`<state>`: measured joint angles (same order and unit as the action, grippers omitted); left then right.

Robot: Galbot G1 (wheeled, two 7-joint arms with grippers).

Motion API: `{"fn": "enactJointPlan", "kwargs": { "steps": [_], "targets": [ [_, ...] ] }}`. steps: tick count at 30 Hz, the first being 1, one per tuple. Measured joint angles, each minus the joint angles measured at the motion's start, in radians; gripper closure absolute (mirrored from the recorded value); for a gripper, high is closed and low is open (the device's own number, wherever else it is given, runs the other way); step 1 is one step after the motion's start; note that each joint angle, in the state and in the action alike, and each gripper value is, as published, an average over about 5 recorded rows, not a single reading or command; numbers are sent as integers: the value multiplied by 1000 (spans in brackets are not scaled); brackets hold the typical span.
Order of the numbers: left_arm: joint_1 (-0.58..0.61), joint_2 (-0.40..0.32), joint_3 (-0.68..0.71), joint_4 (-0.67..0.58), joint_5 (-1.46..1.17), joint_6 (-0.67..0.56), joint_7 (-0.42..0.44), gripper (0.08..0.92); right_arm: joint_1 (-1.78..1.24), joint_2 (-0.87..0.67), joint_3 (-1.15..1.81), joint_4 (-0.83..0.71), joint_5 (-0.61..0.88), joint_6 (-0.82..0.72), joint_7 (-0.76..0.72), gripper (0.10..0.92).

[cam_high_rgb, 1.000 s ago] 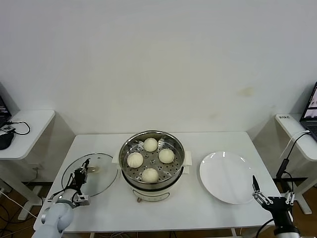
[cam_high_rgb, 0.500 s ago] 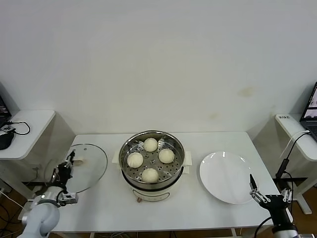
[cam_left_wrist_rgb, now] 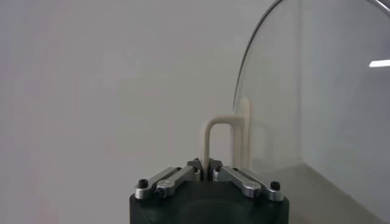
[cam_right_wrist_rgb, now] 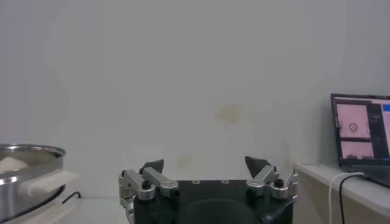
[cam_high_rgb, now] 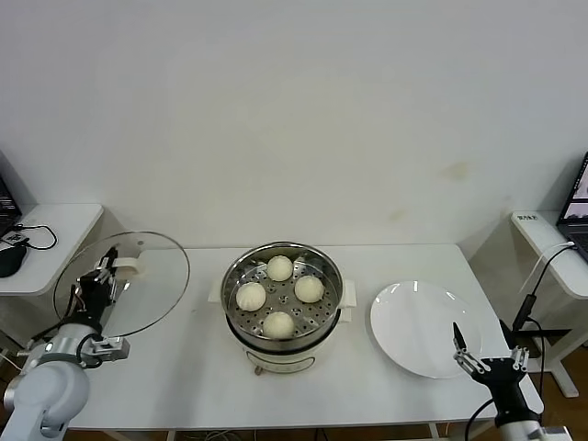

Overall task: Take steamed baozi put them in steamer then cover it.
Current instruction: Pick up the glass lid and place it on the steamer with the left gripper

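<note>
At the far left, the left gripper has its jaws closed tight on the cream loop handle of the round clear glass lid, which hangs tilted above the white table's left edge. In the centre, four smooth cream-white steamed baozi sit on the perforated floor of the shiny steel steamer, uncovered. To the right lies a flat glossy white plate, and near the table's right corner the right gripper waits with jaws spread wide, holding nothing.

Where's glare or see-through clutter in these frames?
Head view: a highlight streaks the plate rim, and the table edge shows through the glass lid. Left wrist view: a bright reflection sits on the lid beside the left gripper. Right wrist view: none.
</note>
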<state>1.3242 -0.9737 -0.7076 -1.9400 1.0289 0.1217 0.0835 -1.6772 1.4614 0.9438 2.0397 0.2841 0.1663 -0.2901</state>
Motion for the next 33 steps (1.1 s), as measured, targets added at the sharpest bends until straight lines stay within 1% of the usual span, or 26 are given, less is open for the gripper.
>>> {"fn": "enactJointPlan", "kwargs": {
  "steps": [4,8,13,17,21,24,33],
  "targets": [
    [-14,19,52,-69,-19,41,32,864,1,5,-13,-3,-22,2,2,203],
    [-41,30,131,-117,-33,93,62,864,5,9,-29,-7,-52,5,7,202],
    [-94,28,253,-141,-35,167,97,864,15,19,-47,-12,-96,6,18,203],
    [-147,6,347,-143,-9,216,127,864,22,30,-68,-17,-144,4,29,202],
    [-196,-35,417,-129,40,251,156,864,31,35,-90,-25,-200,-1,45,203],
    [-228,-79,452,-113,90,270,175,864,38,33,-105,-31,-235,-5,58,203],
    [-286,-263,534,-61,277,296,213,864,66,22,-143,-60,-296,-12,89,202]
  ]
}}
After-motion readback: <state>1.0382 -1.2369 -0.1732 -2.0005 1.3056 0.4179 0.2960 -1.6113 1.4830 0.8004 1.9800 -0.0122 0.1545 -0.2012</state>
